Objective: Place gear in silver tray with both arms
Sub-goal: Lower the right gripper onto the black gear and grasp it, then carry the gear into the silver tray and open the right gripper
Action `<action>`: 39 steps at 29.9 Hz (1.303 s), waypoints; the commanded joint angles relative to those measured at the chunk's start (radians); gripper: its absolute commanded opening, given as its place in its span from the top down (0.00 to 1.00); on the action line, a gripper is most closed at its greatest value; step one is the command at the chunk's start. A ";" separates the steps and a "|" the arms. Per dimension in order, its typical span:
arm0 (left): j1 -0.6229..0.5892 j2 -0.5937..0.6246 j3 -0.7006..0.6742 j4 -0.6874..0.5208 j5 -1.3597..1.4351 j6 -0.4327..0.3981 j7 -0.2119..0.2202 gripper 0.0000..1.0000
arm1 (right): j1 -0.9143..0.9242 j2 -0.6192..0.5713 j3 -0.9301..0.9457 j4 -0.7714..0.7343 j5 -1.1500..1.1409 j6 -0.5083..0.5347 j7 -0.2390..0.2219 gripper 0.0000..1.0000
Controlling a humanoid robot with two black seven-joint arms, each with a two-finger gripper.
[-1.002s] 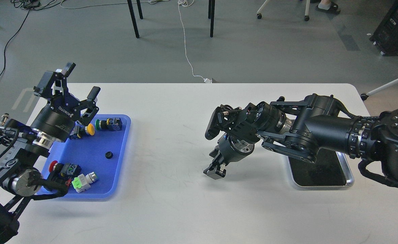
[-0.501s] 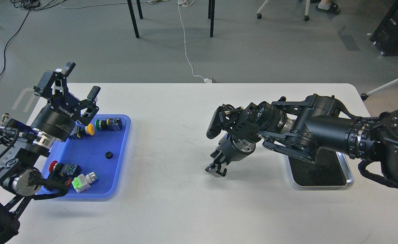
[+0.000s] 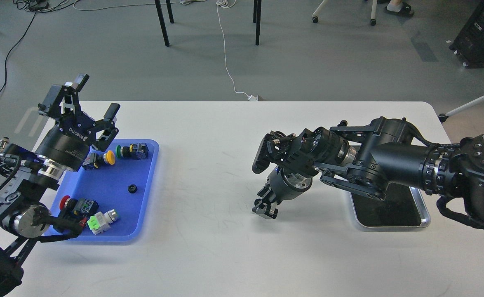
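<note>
While partly under right arm (image 3: 390, 165) | silver tray (image 3: 425, 214) long axis near-far

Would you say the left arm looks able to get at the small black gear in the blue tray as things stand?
Probably yes: the left gripper is open above the blue tray's far corner, and the gear lies alone in the tray, uncovered.

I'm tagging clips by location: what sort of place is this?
Probably a robotics lab or workshop: a white table on a grey floor, loose cables, a blue tray of push-button switches, and a silver tray.
</note>
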 commanded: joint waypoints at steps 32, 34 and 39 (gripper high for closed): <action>0.000 -0.007 -0.011 -0.002 0.003 -0.003 0.000 0.02 | 0.159 -0.367 0.012 0.192 0.015 0.000 0.000 0.89; -0.001 -0.010 -0.009 -0.003 0.003 -0.005 0.000 0.02 | 0.161 -0.459 0.012 0.221 0.014 0.000 0.000 0.89; -0.001 -0.013 -0.002 -0.015 0.006 -0.002 0.000 0.02 | 0.130 -0.679 0.003 0.236 0.009 0.000 0.000 0.89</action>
